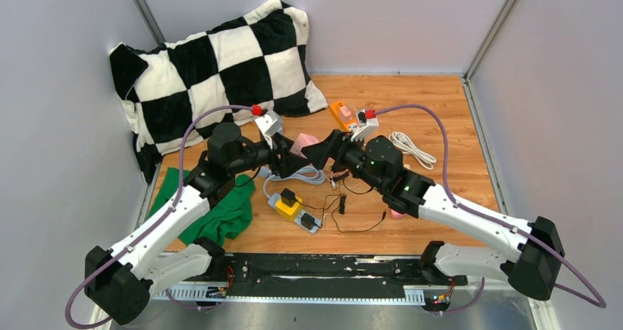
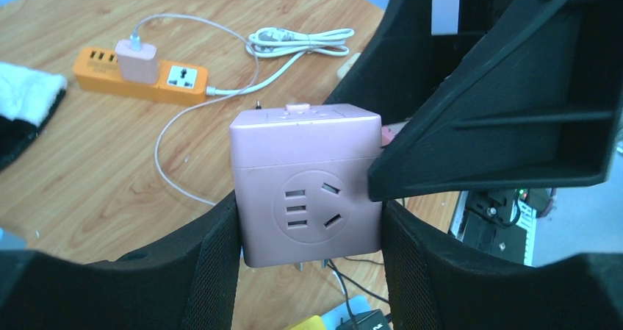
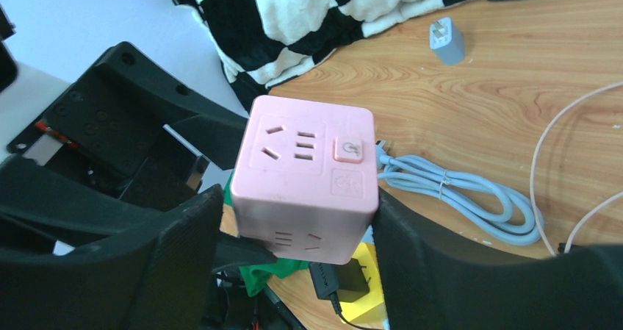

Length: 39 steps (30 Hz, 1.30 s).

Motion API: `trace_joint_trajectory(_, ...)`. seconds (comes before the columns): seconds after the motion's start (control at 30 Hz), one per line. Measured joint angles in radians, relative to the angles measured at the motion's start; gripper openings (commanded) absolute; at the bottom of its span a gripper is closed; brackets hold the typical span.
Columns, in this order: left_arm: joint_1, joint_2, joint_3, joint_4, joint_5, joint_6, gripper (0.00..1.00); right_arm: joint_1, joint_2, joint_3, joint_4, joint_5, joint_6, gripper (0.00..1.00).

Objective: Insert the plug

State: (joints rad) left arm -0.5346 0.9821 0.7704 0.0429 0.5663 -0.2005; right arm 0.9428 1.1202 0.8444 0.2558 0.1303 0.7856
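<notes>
The left claw (image 2: 308, 223) clamps the pink socket cube (image 2: 305, 161) by its sides, up off the table (image 1: 441, 102) between both arms. The right claw (image 3: 297, 220) straddles the same cube, fairly wide; whether it grips, I cannot tell.

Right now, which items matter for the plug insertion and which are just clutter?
Job: pink socket cube, between left gripper and right gripper; possibly orange power strip.
Lying about: checkered pillow, green cloth, white cable coil, blue cable coil, grey charger.
</notes>
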Motion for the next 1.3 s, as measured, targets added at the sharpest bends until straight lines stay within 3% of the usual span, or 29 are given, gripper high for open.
trace_joint_trajectory(0.23, 0.000, -0.049, -0.031, 0.000, 0.073, 0.143, 0.00, -0.045, -0.089, 0.000, -0.074, -0.094, -0.083, 1.00)
trace_joint_trajectory(0.43, 0.000, -0.105, -0.071, -0.001, 0.135, 0.304, 0.00, -0.182, -0.100, 0.057, -0.206, -0.336, -0.117, 1.00)
trace_joint_trajectory(0.63, -0.004, -0.148, -0.093, -0.002, 0.162, 0.433, 0.00, -0.192, -0.031, 0.196, -0.330, -0.510, -0.156, 0.91)
trace_joint_trajectory(0.93, -0.005, -0.149, -0.106, -0.002, 0.169, 0.483, 0.00, -0.191, 0.085, 0.232, -0.396, -0.642, -0.161, 0.80)
trace_joint_trajectory(1.1, -0.005, -0.149, -0.116, -0.004, 0.170, 0.489, 0.00, -0.191, 0.119, 0.241, -0.408, -0.666, -0.162, 0.56)
trace_joint_trajectory(1.23, -0.005, -0.149, -0.116, -0.002, 0.167, 0.499, 0.00, -0.192, 0.125, 0.241, -0.403, -0.674, -0.151, 0.24)
trace_joint_trajectory(1.3, -0.004, -0.149, -0.116, -0.004, 0.164, 0.498, 0.10, -0.193, 0.127, 0.241, -0.399, -0.676, -0.152, 0.10)
